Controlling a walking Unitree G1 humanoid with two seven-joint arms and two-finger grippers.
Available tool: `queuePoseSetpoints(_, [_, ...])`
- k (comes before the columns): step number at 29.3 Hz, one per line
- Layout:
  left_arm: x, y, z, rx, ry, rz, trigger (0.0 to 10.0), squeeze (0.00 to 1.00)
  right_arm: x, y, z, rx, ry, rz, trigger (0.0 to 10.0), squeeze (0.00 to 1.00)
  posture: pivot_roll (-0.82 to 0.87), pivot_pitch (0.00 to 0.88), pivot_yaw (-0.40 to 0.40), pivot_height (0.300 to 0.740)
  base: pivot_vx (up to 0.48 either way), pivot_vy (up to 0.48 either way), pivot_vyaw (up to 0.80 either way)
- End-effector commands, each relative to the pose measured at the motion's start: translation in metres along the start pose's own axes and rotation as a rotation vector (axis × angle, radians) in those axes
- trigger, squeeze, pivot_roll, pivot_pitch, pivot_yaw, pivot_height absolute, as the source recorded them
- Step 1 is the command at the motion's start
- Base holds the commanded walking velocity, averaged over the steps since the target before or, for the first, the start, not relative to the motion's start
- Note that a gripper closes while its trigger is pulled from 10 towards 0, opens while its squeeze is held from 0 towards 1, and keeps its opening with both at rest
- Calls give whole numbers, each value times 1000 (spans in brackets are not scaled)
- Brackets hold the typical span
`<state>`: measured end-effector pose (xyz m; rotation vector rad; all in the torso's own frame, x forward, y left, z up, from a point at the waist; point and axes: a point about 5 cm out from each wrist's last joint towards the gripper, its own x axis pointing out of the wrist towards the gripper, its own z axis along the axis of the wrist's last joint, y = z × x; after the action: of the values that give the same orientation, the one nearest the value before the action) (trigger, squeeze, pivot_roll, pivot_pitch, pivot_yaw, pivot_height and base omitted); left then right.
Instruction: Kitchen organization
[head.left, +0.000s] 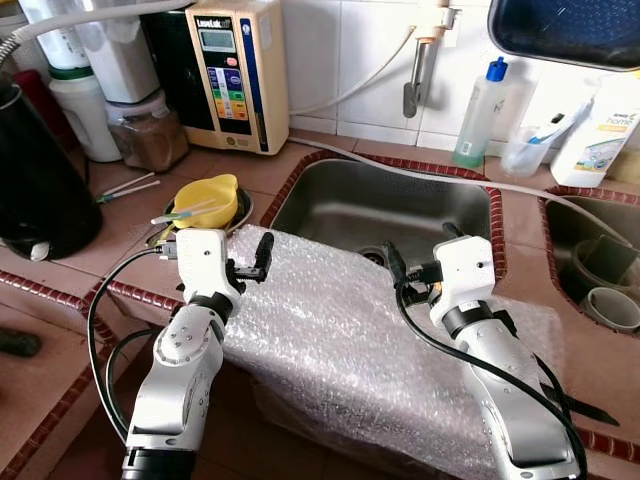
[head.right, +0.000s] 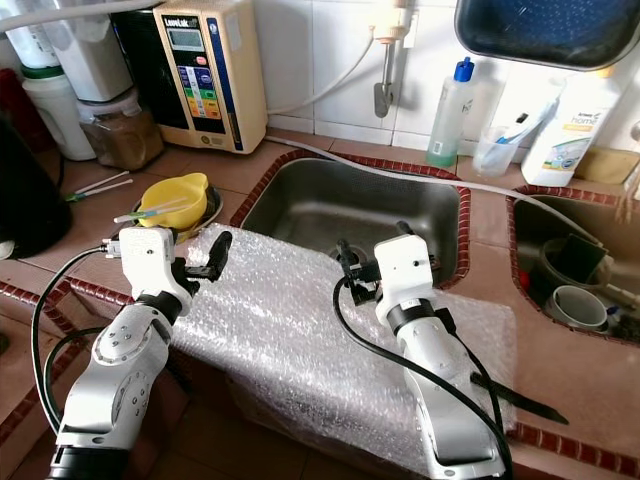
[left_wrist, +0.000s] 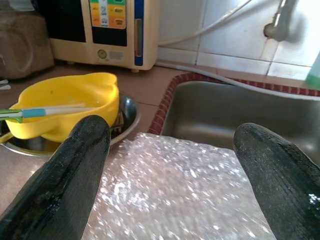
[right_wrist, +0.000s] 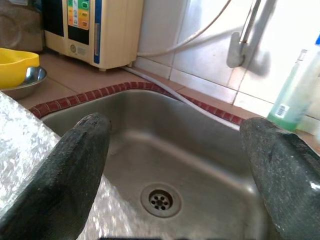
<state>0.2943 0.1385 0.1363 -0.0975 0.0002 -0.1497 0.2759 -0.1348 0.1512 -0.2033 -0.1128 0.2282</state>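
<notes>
Two arms are up over the bubble wrap (head.left: 340, 330), a big sheet draped across the front edge of the tiled desk (head.left: 260, 165) and lapping over the near rim of the sink (head.left: 400, 205). My read is that this sheet is only a cover and the yellow bowl is the thing to be tidied, since it sits close to the left arm.

Left end effector (left_wrist: 170, 165) hovers over the sheet's far left corner, fingers spread wide with nothing between them. Right end effector (right_wrist: 175, 170) is open too and empty, poised over the sheet's far edge where it overhangs the basin, with the drain (right_wrist: 160, 200) showing straight ahead between its fingers.

Now the neighbours. Just beyond the left corner sits a yellow bowl (head.left: 207, 198) nested in a steel bowl (left_wrist: 127, 112), with a couple of thin, colour-tipped white sticks laid across it. That's close enough, I'd say, for the left arm to reach it. Further back stand a water ioniser (head.left: 232, 75), a jar (head.left: 148, 130) and a black kettle (head.left: 35, 170) at the far left. A white hose (head.left: 470, 180) runs along the sink's far rim, and a green bottle (head.left: 480, 115) stands at the wall. The second basin (head.right: 580, 265) on the right holds cups.
</notes>
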Motion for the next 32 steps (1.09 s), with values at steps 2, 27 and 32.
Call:
queuePoseSetpoints(2, [0, 1, 1, 2, -4, -2, 10000, 0, 0, 1, 4, -1, -24, 2, 10000, 0, 5, 0, 42, 740, 281, 0, 0])
queuePoseSetpoints(27, [-2, 0, -1, 7, 13, -14, 10000, 0, -1, 1, 2, -3, -17, -3, 10000, 0, 5, 0, 48, 740, 235, 151, 0])
queuePoseSetpoints(32, [-2, 1, -4, 26, 29, 10, 10000, 0, -2, 1, 1, -3, -14, -3, 10000, 0, 5, 0, 47, 740, 0, 170, 0])
